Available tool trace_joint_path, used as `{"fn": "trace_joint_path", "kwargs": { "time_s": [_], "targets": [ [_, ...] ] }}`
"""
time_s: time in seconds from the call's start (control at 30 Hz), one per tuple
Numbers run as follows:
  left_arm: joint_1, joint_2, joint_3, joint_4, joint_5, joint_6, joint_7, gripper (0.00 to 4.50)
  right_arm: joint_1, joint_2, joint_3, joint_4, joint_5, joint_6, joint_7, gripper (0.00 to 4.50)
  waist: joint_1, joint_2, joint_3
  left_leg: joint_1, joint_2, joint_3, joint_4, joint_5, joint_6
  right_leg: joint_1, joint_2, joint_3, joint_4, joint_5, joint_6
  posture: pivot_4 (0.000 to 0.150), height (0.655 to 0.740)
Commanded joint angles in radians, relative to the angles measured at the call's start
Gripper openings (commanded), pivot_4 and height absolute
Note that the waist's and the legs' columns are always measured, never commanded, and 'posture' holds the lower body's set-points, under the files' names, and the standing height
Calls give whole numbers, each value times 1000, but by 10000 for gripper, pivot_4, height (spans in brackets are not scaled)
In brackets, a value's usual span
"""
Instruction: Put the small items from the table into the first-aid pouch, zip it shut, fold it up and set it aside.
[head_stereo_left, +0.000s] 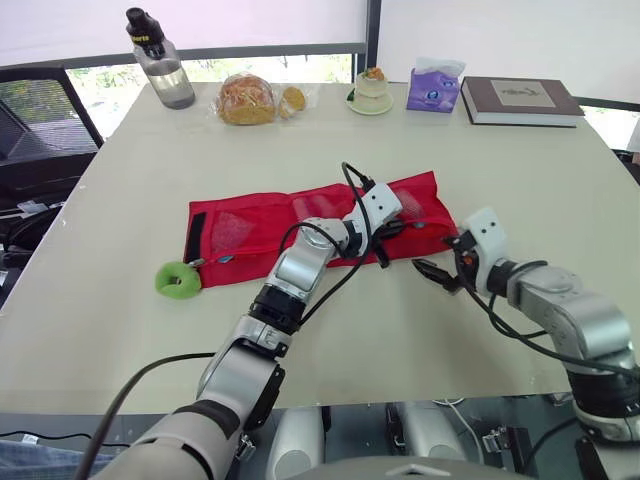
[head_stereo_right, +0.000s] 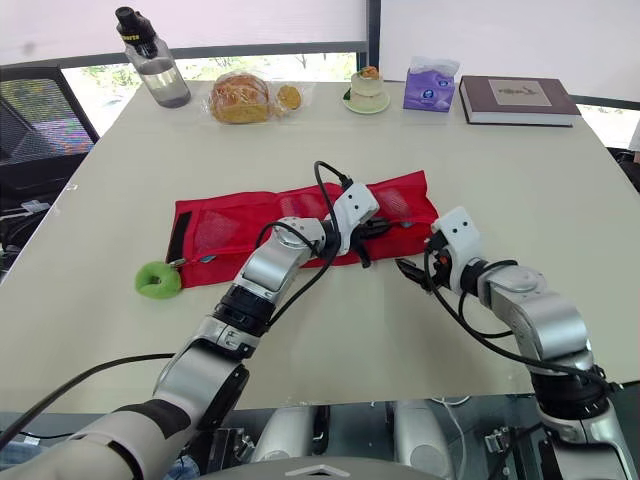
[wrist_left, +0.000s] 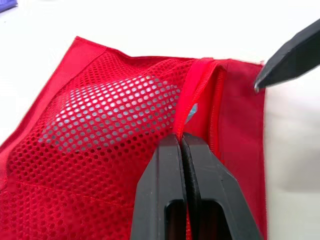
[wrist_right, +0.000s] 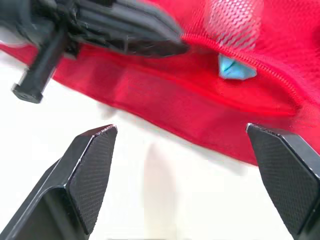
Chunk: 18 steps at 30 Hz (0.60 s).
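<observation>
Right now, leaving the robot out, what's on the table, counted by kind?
Red pouch: 1
Green ring: 1
Bottle: 1
Bag of bread: 1
Cup on saucer: 1
Tissue pack: 1
Book: 1
Total: 7

Left arm reaching forward, left gripper (wrist_left: 181, 141) pinching fully closed. Right gripper (wrist_right: 181, 128) hovering just beside, fingers gaping wide.

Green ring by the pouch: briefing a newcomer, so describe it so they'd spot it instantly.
On the beige table lies a long red pouch. Just off its left end sits the green ring, the only round green thing beside it.
</observation>
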Motion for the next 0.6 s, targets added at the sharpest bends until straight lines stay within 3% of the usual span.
{"fn": "trace_joint_path", "kwargs": {
  "time_s": [0.03,0.07,0.17,0.3,0.4,0.43,0.6],
  "targets": [
    [-23,-5,15,-23,-23,-20,-11,0,-14,-13,-85,2,-10,-101,-14,44070,0,0,0,0,0,0,0,0,0,0,0,0,0,-1,1,1500,7400],
    [-25,-4,18,-20,-26,-21,-9,0,-21,-12,-103,30,-17,-116,-28,44070,0,0,0,0,0,0,0,0,0,0,0,0,0,-1,1,1500,7400],
    [-15,21,57,-100,-133,63,-119,8188,-87,36,-139,207,-20,-93,-90,45000,-4,0,0,0,0,0,0,0,0,0,0,0,0,0,1,1500,7400],
    [3,81,93,-217,-214,139,-188,25389,-126,80,-140,327,-22,-116,-109,45000,-5,0,0,0,0,0,-1,0,0,0,0,0,0,0,0,1500,7400],
    [37,166,120,-299,-254,177,-233,42057,-158,113,-139,400,-23,-132,-120,45000,-9,1,0,1,0,1,-3,0,0,-1,0,1,0,0,0,1500,7400],
    [52,198,128,-322,-266,183,-250,44424,-166,117,-132,421,-28,-139,-119,45000,-9,1,0,2,0,1,-4,0,0,-1,0,2,0,0,0,1500,7400],
    [128,351,177,-389,-309,169,-322,44424,-197,138,-95,481,-28,-157,-89,45000,-9,1,0,4,0,3,-6,0,0,-1,0,3,0,0,-1,1500,7400]
  ]
}}
